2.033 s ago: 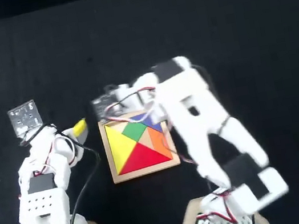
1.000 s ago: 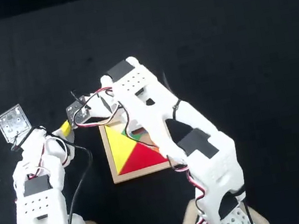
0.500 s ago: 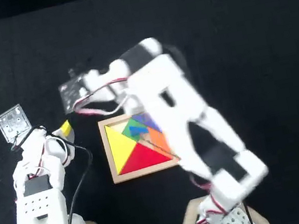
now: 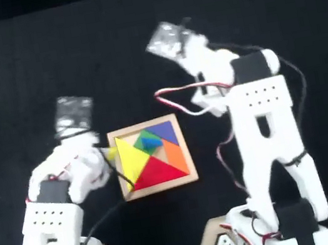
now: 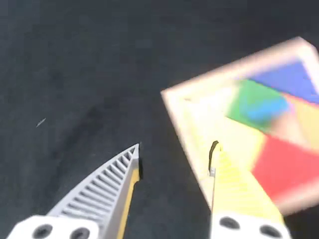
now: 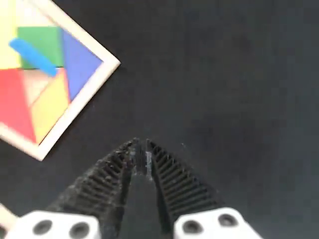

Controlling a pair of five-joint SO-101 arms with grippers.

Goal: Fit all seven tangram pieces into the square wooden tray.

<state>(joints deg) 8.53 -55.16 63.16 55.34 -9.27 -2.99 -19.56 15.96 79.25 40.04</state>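
Note:
The square wooden tray (image 4: 160, 188) lies mid-table with a yellow triangle (image 4: 131, 159), a red triangle (image 4: 157, 171), an orange piece (image 4: 175, 155), a blue piece (image 4: 164, 131) and a green piece (image 4: 143, 139) in it. A small light-blue piece (image 6: 32, 55) lies slanted on top of the green piece (image 6: 47, 42), beside a bare wooden gap (image 6: 36, 83). My left gripper (image 5: 175, 149) is open and empty at the tray's left rim (image 5: 174, 107), its yellow finger (image 4: 111, 154) over the edge. My right gripper (image 6: 141, 144) is shut and empty over black cloth, off the tray's blue corner (image 6: 112, 62).
Black cloth covers the table all around the tray. The right arm (image 4: 262, 118) stands to the tray's right, its wrist board (image 4: 165, 36) behind the tray. The left arm (image 4: 51, 206) lies at the tray's near left.
The right arm swung from over the tray's back-left corner to the back right. The left arm moved right, up to the tray's left rim. The light-blue piece now lies on the green one.

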